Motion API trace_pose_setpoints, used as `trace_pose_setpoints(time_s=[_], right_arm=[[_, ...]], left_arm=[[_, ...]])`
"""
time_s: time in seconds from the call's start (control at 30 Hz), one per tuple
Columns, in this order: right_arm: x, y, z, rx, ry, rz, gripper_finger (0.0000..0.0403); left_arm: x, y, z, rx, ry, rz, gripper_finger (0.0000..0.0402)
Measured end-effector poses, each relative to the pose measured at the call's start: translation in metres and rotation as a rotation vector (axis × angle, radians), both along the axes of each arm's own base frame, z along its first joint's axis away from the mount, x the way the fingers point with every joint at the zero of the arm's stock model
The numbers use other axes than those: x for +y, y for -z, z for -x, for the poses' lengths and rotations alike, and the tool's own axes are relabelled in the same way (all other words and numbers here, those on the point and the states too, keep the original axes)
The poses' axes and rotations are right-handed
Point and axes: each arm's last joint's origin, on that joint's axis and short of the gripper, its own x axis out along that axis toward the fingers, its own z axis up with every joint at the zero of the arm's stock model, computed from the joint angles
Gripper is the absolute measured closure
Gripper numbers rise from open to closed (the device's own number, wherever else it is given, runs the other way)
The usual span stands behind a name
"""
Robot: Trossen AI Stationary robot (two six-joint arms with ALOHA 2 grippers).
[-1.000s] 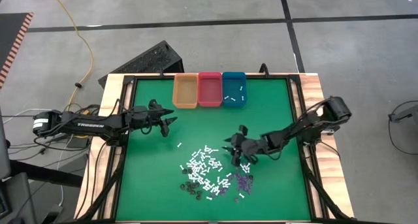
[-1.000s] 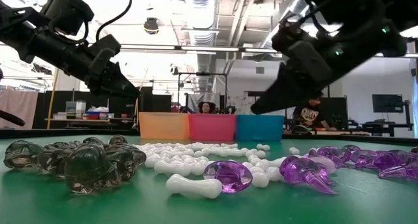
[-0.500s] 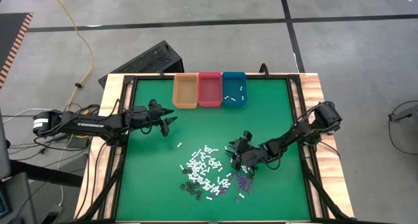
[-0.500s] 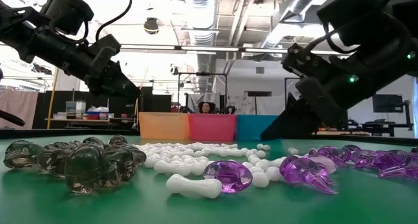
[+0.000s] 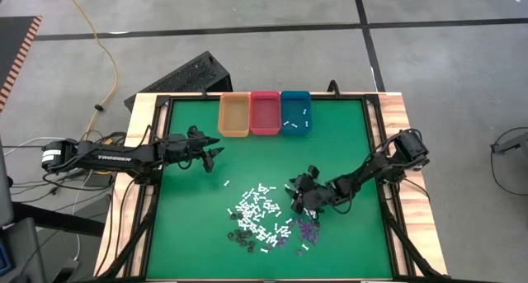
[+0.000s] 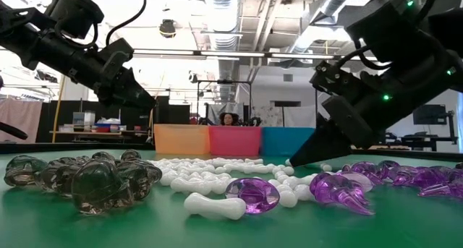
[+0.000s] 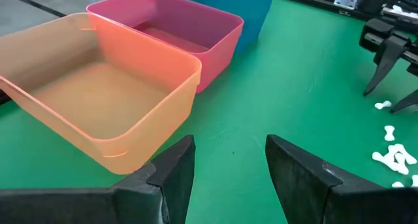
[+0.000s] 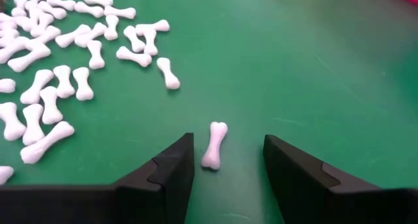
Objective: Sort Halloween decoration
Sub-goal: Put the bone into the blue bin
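Few pieces have reached a bin so far, so by my reading the sorting is barely begun. Going from the left of the high view: the left gripper [image 5: 216, 153] waits above the green table [image 5: 190, 233], near the orange bin [image 5: 233, 115], with its fingers apart and nothing between them; its wrist view shows the orange bin and the pink bin [image 5: 266, 112] both bare inside. Next along the far edge, the teal bin [image 5: 295, 111] holds just a few white bones [image 5: 303, 113], the only sorted pieces I can see.

Nearer the front lies the heap of Halloween decoration [image 5: 264, 219]: many white bones [image 8: 39, 87] spread across the middle, dark skull-like pieces [image 6: 94, 177] at the near left of the heap, and purple pieces [image 6: 340, 189] at its right edge. Almost all of it is unsorted.

At the right edge of the heap the right gripper [image 5: 300, 202] is down at the table surface, its fingers spread and holding nothing. One lone white bone [image 8: 213, 144] lies between them on the mat, apart from the main cluster. I judge that this bone is the next pick, likely bound for the teal bin. The purple and dark pieces look untouched.
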Motion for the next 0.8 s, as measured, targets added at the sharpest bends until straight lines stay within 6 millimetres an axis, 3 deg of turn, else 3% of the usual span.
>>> trace_pose_setpoints(time_s=[0.6,0.8], right_arm=[[-0.024,0.001,-0.007,0.085,-0.075,0.022,0.0229],[-0.028,0.002,-0.008,0.102,-0.103,0.022,0.0263]], left_arm=[[0.0,0.0,0.0,0.003,0.0,-0.005,0.0224],[0.0,0.0,0.0,0.003,-0.006,-0.006,0.0224]])
